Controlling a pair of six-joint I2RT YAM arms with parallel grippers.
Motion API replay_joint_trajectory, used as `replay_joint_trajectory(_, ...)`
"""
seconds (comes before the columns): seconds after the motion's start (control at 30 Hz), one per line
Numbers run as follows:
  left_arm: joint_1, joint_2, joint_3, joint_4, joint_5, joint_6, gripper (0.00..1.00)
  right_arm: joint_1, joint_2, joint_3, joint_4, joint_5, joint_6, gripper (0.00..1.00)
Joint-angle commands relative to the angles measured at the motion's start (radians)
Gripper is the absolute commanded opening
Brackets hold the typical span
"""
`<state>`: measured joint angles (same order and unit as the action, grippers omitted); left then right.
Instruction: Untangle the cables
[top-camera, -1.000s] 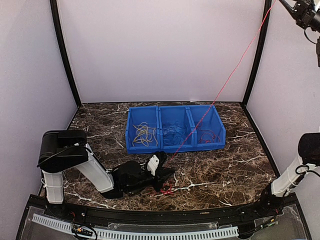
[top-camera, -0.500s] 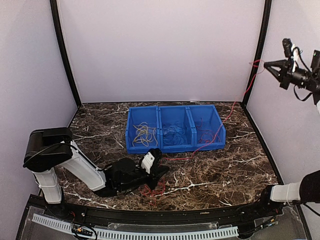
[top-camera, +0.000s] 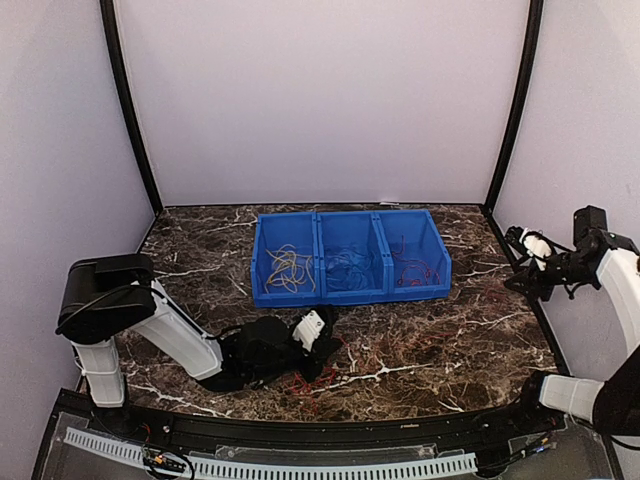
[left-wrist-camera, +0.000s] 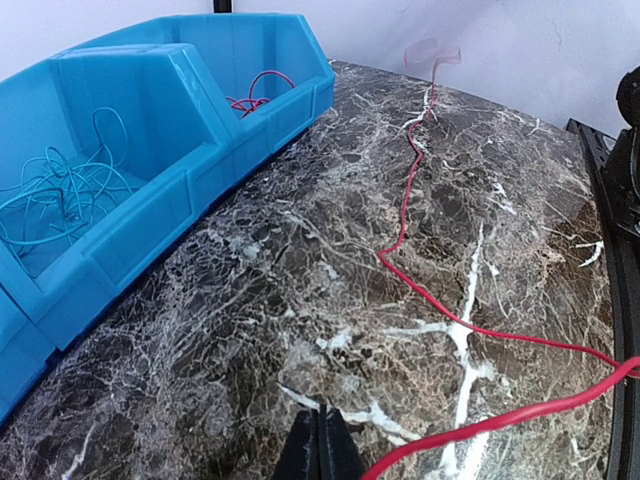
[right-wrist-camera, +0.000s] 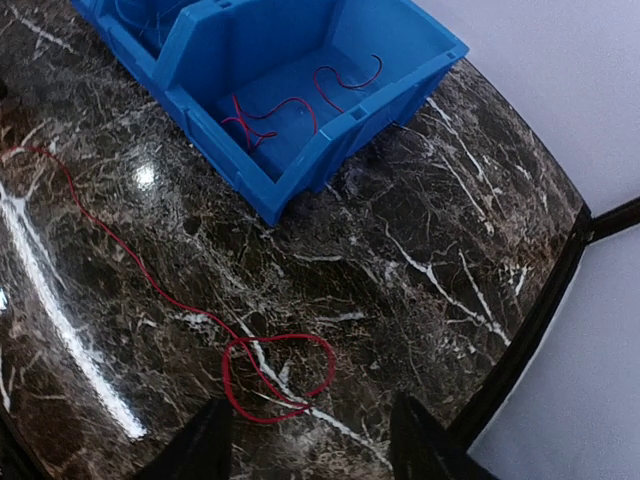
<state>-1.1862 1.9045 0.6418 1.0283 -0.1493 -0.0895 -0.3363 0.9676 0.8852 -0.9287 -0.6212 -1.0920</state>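
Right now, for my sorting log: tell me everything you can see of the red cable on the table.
The red cable is a single thin, flexible wire with a smooth, plastic-looking coat. It lies slack on the marble table, outside the blue bin. One end curls into a loose crossed loop under the open right gripper, which does not touch it. The other end leaves view beside the shut left gripper.

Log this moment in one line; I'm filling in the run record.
left gripper shut, low at table | right gripper open, empty | red cable loose on table
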Motion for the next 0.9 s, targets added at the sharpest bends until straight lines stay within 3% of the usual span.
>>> replay_joint_trajectory(0.0,0.006,0.005,0.022,-0.033,0.000,0.007,0.00,0.001,-0.023,0.055,-0.034,0.024,-0.114,0.70)
replay_joint_trajectory(0.1,0.007,0.012,0.027,-0.038,-0.007,0.010,0.00,0.072,-0.032,0.083,-0.072,-0.080,-0.096,0.78)
replay_joint_trajectory(0.4,0.007,0.021,0.037,-0.045,-0.026,0.000,0.00,0.655,0.052,-0.028,0.198,-0.092,0.234,0.72)
replay_joint_trajectory(0.57,0.006,0.026,0.035,-0.034,-0.044,-0.011,0.00,0.925,0.219,-0.059,0.342,-0.025,0.301,0.72)
replay_joint_trajectory(0.7,0.007,0.030,0.030,-0.014,-0.061,-0.021,0.00,1.075,0.355,-0.047,0.449,-0.010,0.356,0.73)
replay_joint_trajectory(0.87,0.007,0.029,0.017,0.022,-0.071,-0.034,0.00,1.169,0.512,-0.007,0.526,-0.048,0.404,0.73)
